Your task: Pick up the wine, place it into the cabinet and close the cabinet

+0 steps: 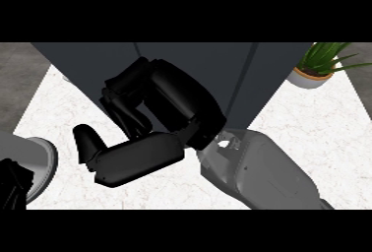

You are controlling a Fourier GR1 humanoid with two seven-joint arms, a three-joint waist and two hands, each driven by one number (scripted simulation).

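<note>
Right robot hand (163, 106), black, raised at centre against the one dark grey cabinet (218, 64), fingers curled; anything held hidden, wine bottle nowhere visible. Thumb jutting near-left. Left robot hand (15, 184) at near-left edge, grip impossible to tell. One white marble counter (305, 123) beneath. One potted green plant (317, 66) far right.
</note>
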